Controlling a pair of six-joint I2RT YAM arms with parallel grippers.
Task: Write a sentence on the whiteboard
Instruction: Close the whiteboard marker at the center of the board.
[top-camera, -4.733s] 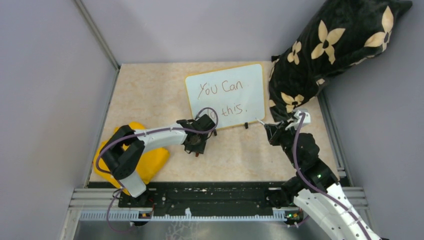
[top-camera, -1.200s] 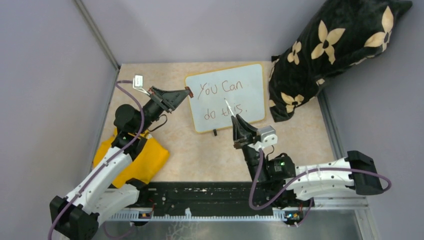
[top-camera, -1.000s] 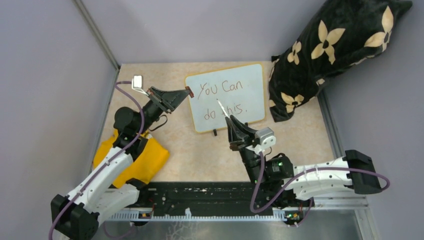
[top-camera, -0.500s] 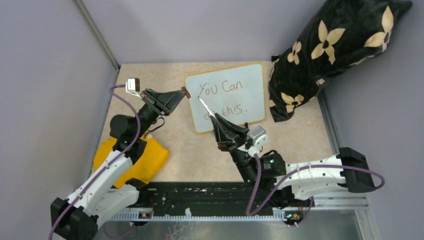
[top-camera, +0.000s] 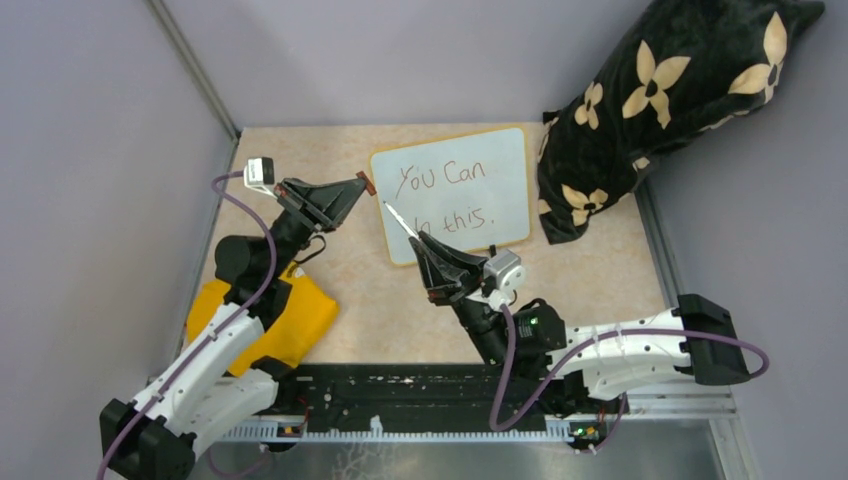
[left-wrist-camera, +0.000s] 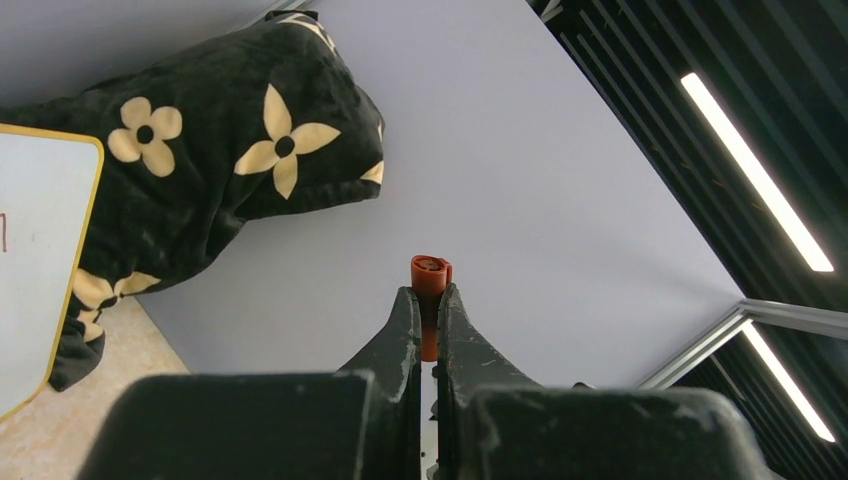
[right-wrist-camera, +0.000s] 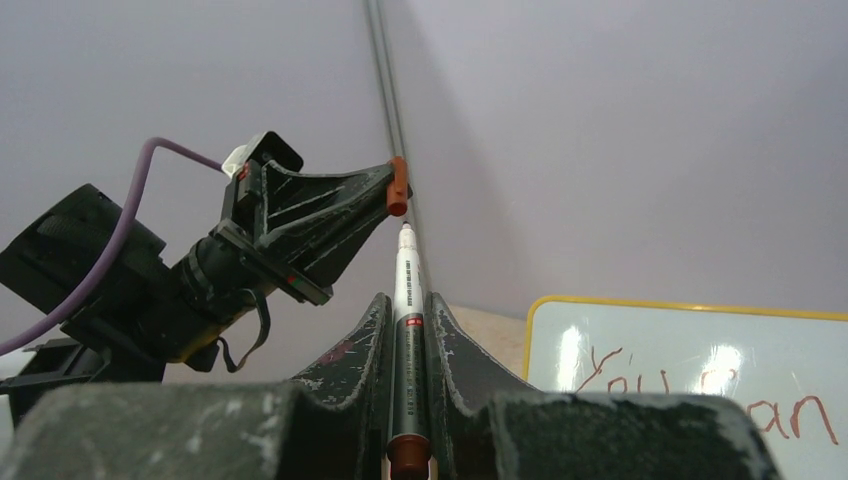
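Observation:
The whiteboard (top-camera: 505, 150) stands tilted at the back of the table, yellow-framed. It bears the sentence (top-camera: 440, 178): "You Can" above "this.", and my right gripper hides the word before "this". My right gripper (top-camera: 418, 240) is shut on a white marker (top-camera: 398, 218), whose bare tip points up and left, off the board's left edge. My left gripper (top-camera: 358, 187) is shut on an orange cap (top-camera: 368, 185), held in the air just left of the board. In the right wrist view the marker (right-wrist-camera: 407, 290) tip sits just below the cap (right-wrist-camera: 398, 187). The left wrist view shows the cap (left-wrist-camera: 431, 270) between the fingertips.
A black pillow with cream flowers (top-camera: 670, 100) leans in the back right corner, against the board's right side. A yellow cloth (top-camera: 300, 320) lies front left under the left arm. Grey walls close three sides. A black rail (top-camera: 400, 395) runs along the near edge.
My right gripper has swung left with the marker, from over "this." to the board's left edge, near the cap. The left gripper has risen far and turned.

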